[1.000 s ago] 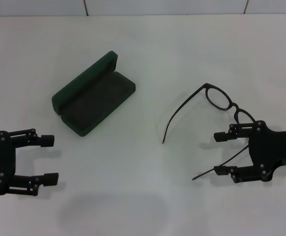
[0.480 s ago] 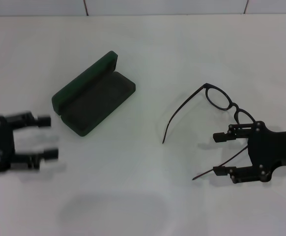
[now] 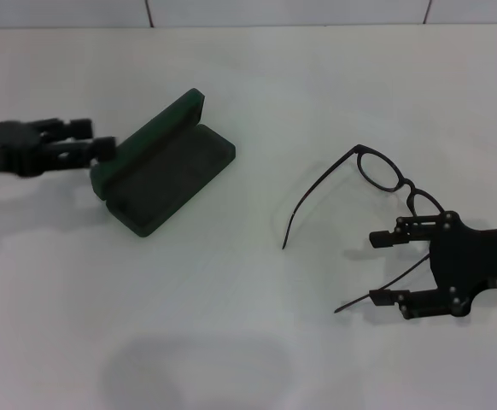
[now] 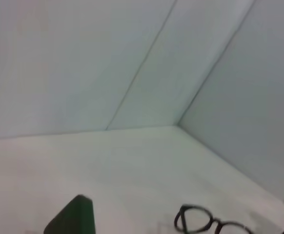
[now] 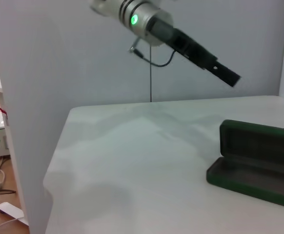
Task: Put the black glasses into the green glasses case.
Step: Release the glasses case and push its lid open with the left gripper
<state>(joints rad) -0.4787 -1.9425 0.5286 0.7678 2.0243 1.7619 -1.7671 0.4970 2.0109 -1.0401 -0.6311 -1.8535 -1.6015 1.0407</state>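
1. While the green glasses case [image 3: 163, 164] is lying open on the white table [image 3: 231, 325], the left claw [image 3: 103, 147] is reaching just beside its lid's left end; it is spread wide.
2. Right claw [image 3: 381, 267] is sitting spread wide, empty, with one temple arm of the black glasses [image 3: 377, 192] passing beneath its fingers.
3. Those glasses are resting unfolded on the table, well apart from the case.
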